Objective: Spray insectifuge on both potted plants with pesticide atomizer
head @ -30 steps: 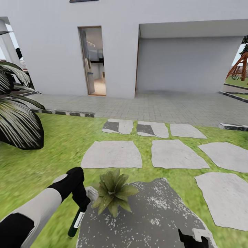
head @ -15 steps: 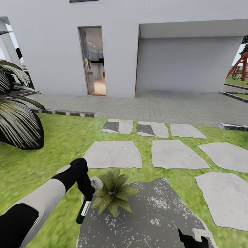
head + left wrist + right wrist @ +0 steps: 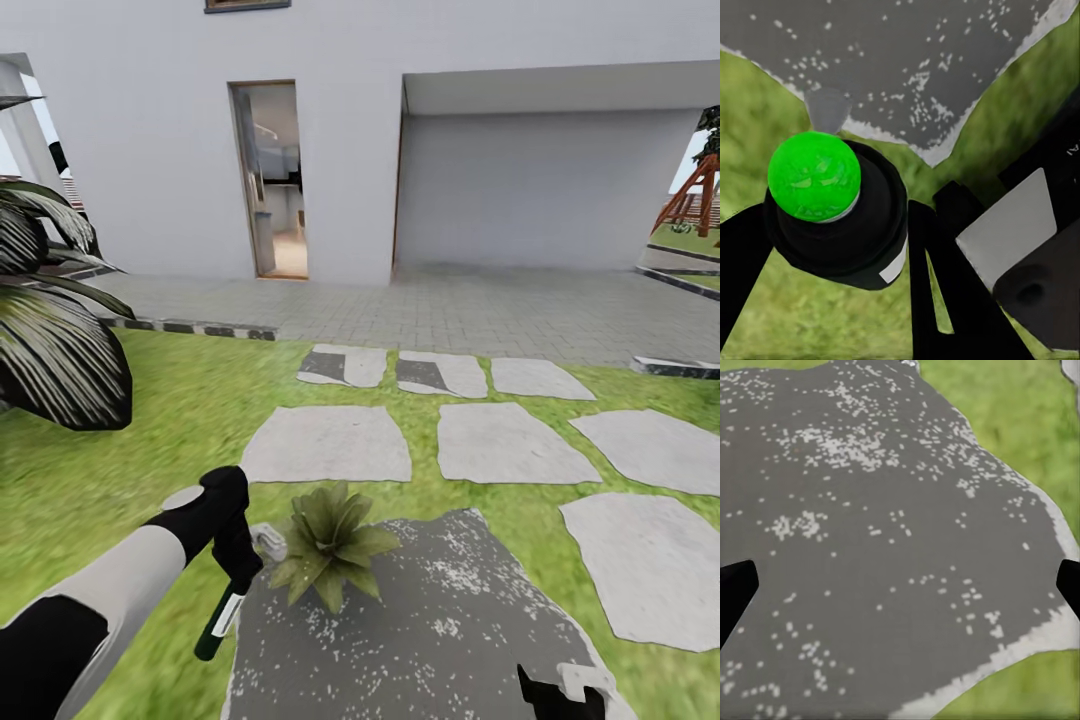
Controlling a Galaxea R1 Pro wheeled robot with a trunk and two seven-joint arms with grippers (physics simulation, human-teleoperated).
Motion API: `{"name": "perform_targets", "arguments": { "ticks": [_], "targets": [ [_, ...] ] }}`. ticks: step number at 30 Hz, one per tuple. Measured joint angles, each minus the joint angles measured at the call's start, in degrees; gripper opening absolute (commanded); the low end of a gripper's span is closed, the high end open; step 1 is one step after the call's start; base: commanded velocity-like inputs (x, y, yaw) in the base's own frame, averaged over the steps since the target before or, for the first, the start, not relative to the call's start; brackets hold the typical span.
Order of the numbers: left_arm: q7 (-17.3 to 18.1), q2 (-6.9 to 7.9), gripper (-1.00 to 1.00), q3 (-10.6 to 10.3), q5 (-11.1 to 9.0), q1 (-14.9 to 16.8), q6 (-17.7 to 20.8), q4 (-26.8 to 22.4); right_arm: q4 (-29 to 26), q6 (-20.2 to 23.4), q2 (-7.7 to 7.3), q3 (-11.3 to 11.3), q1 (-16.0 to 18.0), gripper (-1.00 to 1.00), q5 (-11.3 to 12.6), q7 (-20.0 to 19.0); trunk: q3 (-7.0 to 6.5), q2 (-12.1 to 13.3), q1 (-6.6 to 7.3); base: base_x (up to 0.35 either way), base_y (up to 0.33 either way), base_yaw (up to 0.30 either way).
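At the left edge of the head view, a palm [image 3: 55,355] spreads dark, pale-streaked fronds over the lawn [image 3: 150,400], a soft, blurry green that runs open toward the middle of the frame. In the lower left, the left arm reaches in, its white sleeve ending in a black wrist, and the left gripper [image 3: 240,580] is clamped around the pesticide atomizer [image 3: 220,625]. The bottle hangs tilted, its dark green-black body pointing down toward the grass and the gripper's white piece [image 3: 268,542] just beside the plant. In the left wrist view the black fingers [image 3: 945,300] hug the round dark body [image 3: 847,225], which is capped by a bright green ball.

Just right of the bottle, lower centre, one potted plant [image 3: 330,545] sits at the far-left corner of a dark grey speckled slab [image 3: 430,630] with a ragged pale rim; its pointed olive leaves form a low rosette. Above it, smooth light grey stepping stones [image 3: 515,445] lie apart with grass strips between. Brick paving [image 3: 480,310] stretches wide and flat to the white house wall and open doorway [image 3: 270,180].

At the bottom right, the right gripper [image 3: 565,695] peeks in; its black fingertips [image 3: 735,592] stand wide apart over the slab.
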State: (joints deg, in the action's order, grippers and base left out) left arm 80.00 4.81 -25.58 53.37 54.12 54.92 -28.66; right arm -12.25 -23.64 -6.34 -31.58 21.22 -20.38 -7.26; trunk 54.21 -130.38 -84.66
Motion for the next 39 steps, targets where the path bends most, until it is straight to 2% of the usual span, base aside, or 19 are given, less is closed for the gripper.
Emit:
{"name": "perform_targets", "arguments": {
  "ticks": [4, 6, 14, 19, 33, 39],
  "targets": [
    [0.03, 1.19, -1.00, -0.01, 1.22, -1.37, -0.12, 1.59, 0.00, -0.01, 0.00, 0.00, 0.00, 1.00, 0.00, 0.00, 0.01, 0.00, 0.00, -0.004, 0.000, 0.000],
    [0.03, 1.28, -1.00, 0.01, 1.28, -1.86, -0.31, 1.93, 0.00, -0.03, 0.00, 0.00, 0.00, 1.00, 0.00, 0.01, 0.00, 0.00, 0.00, 0.000, 0.000, 0.000],
    [0.19, 0.57, -1.00, 0.12, 1.26, -2.36, -0.58, 2.02, 0.00, -0.01, 0.00, 0.00, 0.00, 1.00, 0.00, -0.01, 0.00, 0.00, 0.00, 0.009, 0.000, 0.000],
    [0.21, -0.35, -1.00, 0.31, 1.19, -2.39, -0.58, 2.08, -0.01, 0.00, 0.00, 0.00, -0.01, 1.00, 0.01, 0.02, 0.00, 0.00, 0.01, 0.057, 0.000, -0.192],
    [0.06, -0.24, -1.00, 0.11, 1.45, -2.46, -0.26, 2.04, 0.00, 0.01, 0.00, 0.00, 0.00, 1.00, 0.00, 0.08, 0.01, 0.00, 0.00, 0.002, 0.000, -0.038],
    [-0.12, -0.18, -1.00, 0.03, 1.52, -2.42, 0.14, 1.69, -0.01, -0.04, 0.00, 0.00, 0.00, 1.00, 0.08, 0.08, 0.41, 0.00, 0.00, 0.000, 0.000, 0.000]
  ]
}}
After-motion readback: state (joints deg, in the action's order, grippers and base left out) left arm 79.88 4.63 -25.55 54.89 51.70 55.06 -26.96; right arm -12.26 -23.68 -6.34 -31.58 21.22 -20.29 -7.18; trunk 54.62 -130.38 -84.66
